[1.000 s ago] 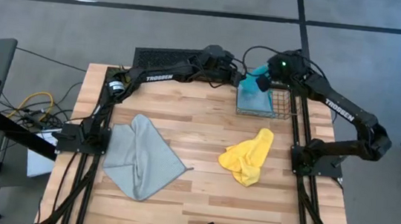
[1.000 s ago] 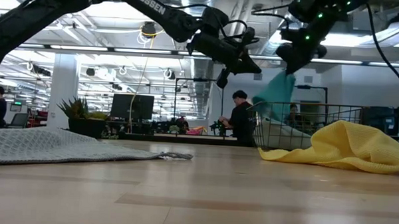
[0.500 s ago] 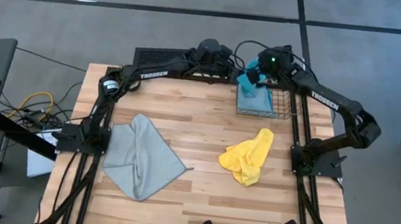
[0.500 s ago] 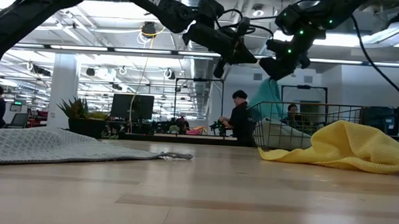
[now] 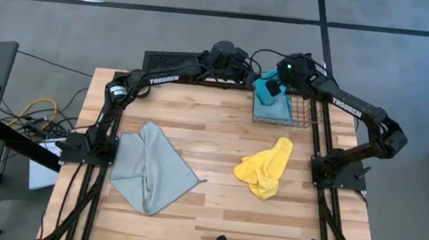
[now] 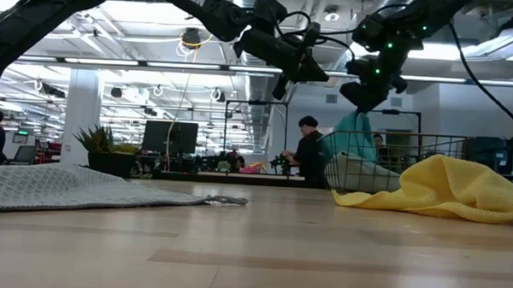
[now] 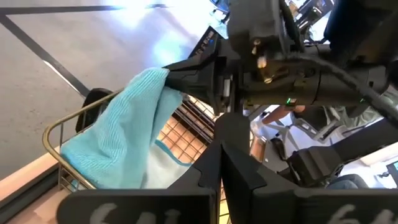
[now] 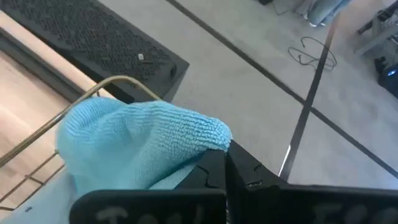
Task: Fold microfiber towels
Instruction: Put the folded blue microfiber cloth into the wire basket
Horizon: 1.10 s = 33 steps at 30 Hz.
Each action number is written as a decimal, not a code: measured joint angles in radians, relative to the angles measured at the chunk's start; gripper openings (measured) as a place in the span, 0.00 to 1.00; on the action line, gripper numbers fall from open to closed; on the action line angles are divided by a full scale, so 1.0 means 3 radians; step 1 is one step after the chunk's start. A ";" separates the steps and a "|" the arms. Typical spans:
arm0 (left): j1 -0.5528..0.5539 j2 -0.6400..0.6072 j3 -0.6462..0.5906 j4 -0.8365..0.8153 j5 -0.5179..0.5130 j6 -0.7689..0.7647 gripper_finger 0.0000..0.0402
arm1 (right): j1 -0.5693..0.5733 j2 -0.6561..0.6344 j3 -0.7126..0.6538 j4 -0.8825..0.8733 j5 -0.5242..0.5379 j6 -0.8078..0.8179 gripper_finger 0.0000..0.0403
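We see the right gripper [image 5: 269, 87], jaws clenched on the cyan towel [image 5: 265, 90], has sunk lower over the basket [image 5: 308, 114] — the towel isn't out on the worktop [image 5: 221, 137] yet; the left gripper [image 5: 245, 74] stays shut — empty — alongside.

Free room: bare strip of pale wood-plank table [image 5: 221, 129] down centre, 12 to 6 o'clock, betw. cloths. Obstacles: crumpled grey-green microfiber towel [image 5: 149, 169] at 8 o'clock; bunched yellow microfiber towel [image 5: 265, 167] at 4 o'clock; wire mesh basket [image 5: 299, 117] at 1 o'clock, w/ both arms crowded at its rim, so no clear way in.
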 joint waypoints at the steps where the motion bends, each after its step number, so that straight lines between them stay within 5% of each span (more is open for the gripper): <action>1: 0.0000 0.0001 -0.0001 0.0000 0.0000 0.0001 0.00 | 0.0000 0.0018 0.0000 0.0005 -0.0002 0.0001 0.01; 20: -0.0001 0.0001 -0.0002 -0.0029 0.0065 0.0047 0.00 | 0.0153 0.0074 0.0003 -0.1223 -0.0007 -0.0320 0.02; 33: 0.0000 0.0006 -0.0002 -0.0098 0.0094 0.0045 0.00 | 0.0153 0.0073 0.0002 -0.1879 -0.0003 -0.1491 0.02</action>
